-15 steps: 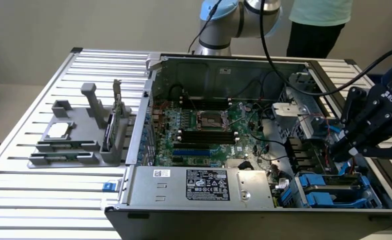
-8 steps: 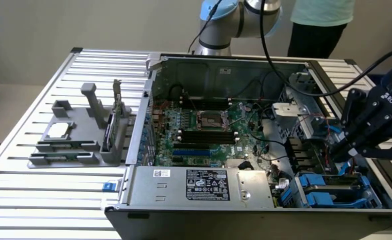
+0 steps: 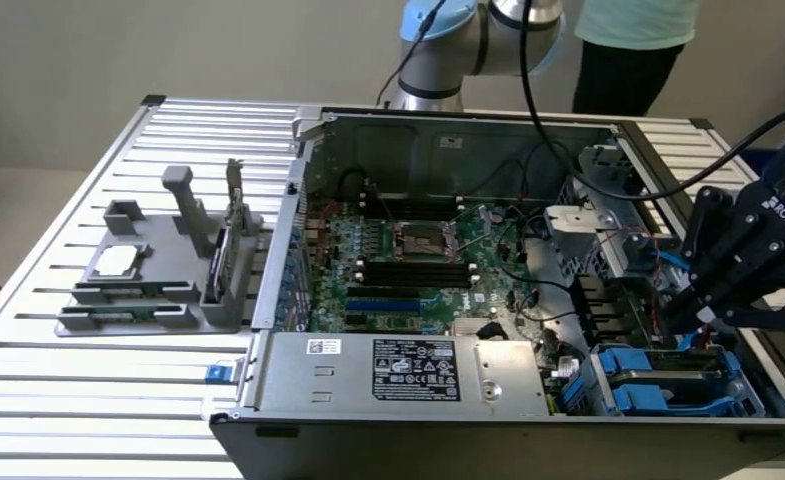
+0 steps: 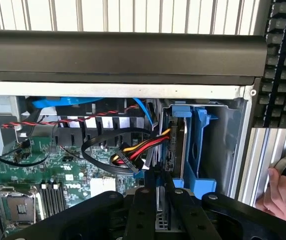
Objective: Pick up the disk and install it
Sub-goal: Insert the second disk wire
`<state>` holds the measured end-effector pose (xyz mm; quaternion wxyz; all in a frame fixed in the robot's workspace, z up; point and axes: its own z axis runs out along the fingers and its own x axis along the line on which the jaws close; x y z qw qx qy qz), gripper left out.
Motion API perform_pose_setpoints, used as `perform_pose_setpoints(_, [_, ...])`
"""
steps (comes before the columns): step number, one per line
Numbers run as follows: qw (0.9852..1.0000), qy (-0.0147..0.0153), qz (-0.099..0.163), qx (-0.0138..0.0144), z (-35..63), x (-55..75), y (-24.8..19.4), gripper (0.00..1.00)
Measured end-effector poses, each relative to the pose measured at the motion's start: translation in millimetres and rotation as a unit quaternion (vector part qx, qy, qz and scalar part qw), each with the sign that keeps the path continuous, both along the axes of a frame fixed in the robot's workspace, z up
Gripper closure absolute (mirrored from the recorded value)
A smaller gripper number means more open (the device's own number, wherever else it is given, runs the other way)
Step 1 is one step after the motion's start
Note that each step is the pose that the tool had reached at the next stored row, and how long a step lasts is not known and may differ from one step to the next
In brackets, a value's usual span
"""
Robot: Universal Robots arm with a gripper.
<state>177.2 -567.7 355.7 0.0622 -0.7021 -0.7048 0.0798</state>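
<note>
We are looking into an open grey steel computer case (image 3: 406, 400) lying on a ribbed aluminium slat table (image 3: 45, 380); its green circuit board (image 3: 419, 250), studded with black slots, is showing inside. The black matte gripper (image 3: 706, 318) is hanging at the exterior view's right, over the drive bay corner; in the wrist view its two fingers (image 4: 147, 210) are standing close together, pinching the thin edge of a flat silver-grey metal disk in a blue plastic caddy (image 4: 163, 197); the disk is sitting upright in the bay, beside an empty blue plastic caddy (image 4: 198, 150). A black ribbon cable with red, yellow and orange wires (image 4: 133, 150) is looping just beside it. A person's hand (image 4: 282, 187) is resting on the table slats outside the case wall. A grey moulded plastic fixture (image 3: 165, 270) is sitting on the table at the exterior view's left.
</note>
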Motion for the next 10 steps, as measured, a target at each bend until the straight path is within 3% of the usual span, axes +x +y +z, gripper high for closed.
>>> perform_pose_setpoints(6, [1.0, 0.0, 0.0, 0.0001, -4.3, 0.0, -6.0, 0.83])
perform_pose_setpoints(10, [1.0, -0.0009, 0.0, 0.0025, -5.6, 0.0, -8.9, 0.83])
